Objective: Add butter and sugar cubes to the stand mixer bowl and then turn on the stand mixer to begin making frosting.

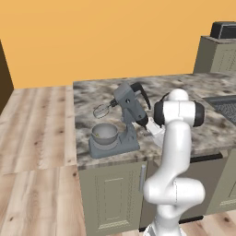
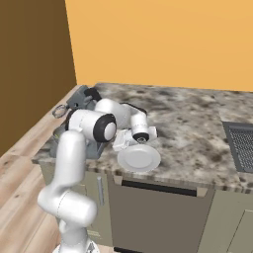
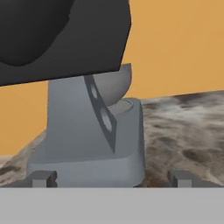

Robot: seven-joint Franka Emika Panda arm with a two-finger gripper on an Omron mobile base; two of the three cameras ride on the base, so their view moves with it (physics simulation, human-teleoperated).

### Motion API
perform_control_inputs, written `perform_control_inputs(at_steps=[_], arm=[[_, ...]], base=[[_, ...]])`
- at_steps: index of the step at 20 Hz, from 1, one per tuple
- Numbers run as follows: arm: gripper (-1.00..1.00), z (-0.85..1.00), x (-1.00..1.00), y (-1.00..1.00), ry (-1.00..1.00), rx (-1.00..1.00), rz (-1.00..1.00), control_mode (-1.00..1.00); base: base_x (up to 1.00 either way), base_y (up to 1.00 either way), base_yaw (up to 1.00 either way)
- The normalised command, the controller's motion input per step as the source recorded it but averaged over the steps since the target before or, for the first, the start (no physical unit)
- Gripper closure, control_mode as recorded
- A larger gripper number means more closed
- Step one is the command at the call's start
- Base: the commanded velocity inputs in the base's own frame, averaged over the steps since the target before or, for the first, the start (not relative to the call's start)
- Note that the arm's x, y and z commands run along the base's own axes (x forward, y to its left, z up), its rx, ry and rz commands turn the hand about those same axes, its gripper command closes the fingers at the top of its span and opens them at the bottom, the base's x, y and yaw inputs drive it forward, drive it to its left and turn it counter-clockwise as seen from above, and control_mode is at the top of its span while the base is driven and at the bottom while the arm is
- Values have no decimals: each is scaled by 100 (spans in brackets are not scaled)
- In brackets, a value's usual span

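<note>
Mixer (image 1: 123,117) sits near the left end of the marble counter (image 1: 198,117), grey body on a flat rectangular base, head tilted up and back with black trim on top. Whisk (image 1: 101,110) hangs off the raised head, pointing left, above and clear of the bowl (image 1: 104,133). Bowl is grey metal, seated on the front of the mixer base, open side up; contents can't be made out.

Arm rises from the floor in front of the cabinets and bends over the counter edge, wrist low just behind the mixer's column. In the right base view the hand lies close to the mixer's back, with a white plate (image 2: 139,158) on the counter near the front edge, just beside the hand. The plate is empty.

Hand view looks at the rear of the mixer from close up: base and column ahead, dark head overhead, rounded side of the bowl peeking past the column. Gripper (image 3: 113,178) is spread wide, its two fingertips (image 3: 42,178) low at either side of the mixer base, nothing held. Can't tell if the tips touch the base.

Dark sink (image 1: 225,107) at the right end of the counter, well apart from the mixer. Wood floor to the left, orange wall behind.
</note>
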Motion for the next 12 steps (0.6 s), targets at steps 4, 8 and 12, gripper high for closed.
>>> perform_control_inputs(at_steps=[4,8,12], arm=[[-100,-20,16,0,0,0,-2,-100],[-100,-24,12,0,0,0,-2,-100],[-100,-18,15,0,0,0,-2,-100]], base=[[0,0,0],[0,0,0],[0,0,0]])
